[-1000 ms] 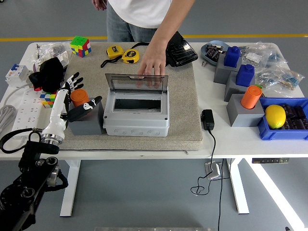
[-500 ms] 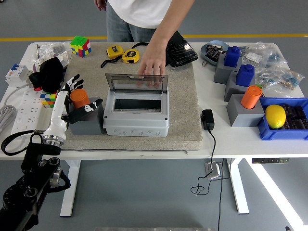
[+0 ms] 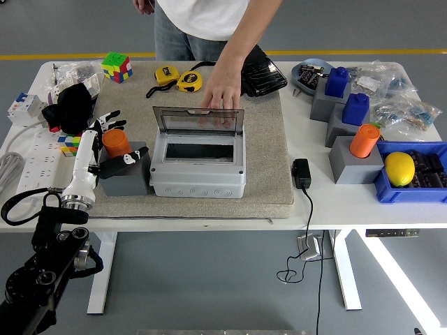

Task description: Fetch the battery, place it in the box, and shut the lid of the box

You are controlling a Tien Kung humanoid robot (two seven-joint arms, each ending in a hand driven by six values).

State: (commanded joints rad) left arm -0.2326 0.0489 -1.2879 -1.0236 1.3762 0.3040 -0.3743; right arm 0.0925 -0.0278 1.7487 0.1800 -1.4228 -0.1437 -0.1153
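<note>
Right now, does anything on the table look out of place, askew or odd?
Nothing is spilled or damaged. One oddity: a person's hand rests at the upright clear lid of the grey box while the left robot hand reaches around the orange battery beside it.

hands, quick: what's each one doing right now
Left hand: fingers spread around the orange battery, not clearly gripping it.
Right hand: not in view.

Battery (image 3: pixel 116 143) left of box (image 3: pixel 198 164) (on mat (image 3: pixel 269 157)).
</note>
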